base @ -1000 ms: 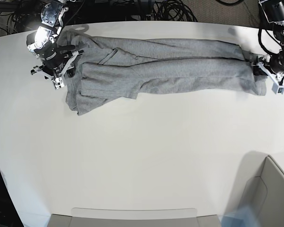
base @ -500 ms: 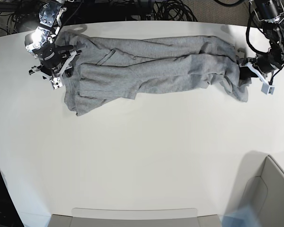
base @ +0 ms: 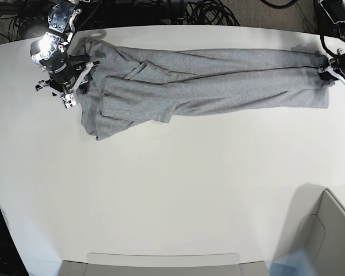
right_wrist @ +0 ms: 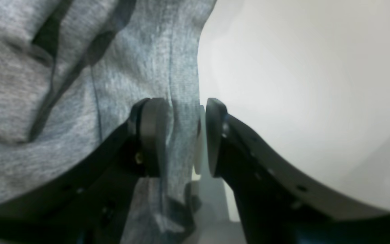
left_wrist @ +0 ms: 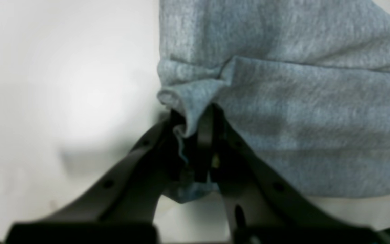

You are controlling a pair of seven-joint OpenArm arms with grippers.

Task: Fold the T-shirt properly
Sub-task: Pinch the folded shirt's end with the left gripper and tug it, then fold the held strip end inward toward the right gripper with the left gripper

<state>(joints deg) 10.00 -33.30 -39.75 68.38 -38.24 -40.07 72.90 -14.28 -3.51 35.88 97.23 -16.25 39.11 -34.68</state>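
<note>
Clamped on cloth, the left gripper [left_wrist: 195, 135] pinches a bunched edge of the T-shirt [left_wrist: 300, 112] between its dark fingers [left_wrist: 205, 142], the fabric puckering just above them; the lower part of that wrist view is blurred and the finger bases run out of frame. The right gripper [right_wrist: 183, 135] has its jaws part open around a vertical ridge of the grey fabric [right_wrist: 80, 84], one pad pressed into the cloth and the other against its outer edge, with bare white surface beyond. From the base view, the T-shirt [base: 207, 86] lies stretched into a long, narrow band across the far part of the white table [base: 172, 195], the right gripper [base: 69, 80] at its wider, rumpled end and the left gripper [base: 333, 72] at its narrow end near the table's edge. No lettering shows on the visible side. Nearer the camera, a pale box [base: 325, 236] sits at the table's corner, partly cut off, and a tangle of black cables [base: 207, 11] lies beyond the far edge.
</note>
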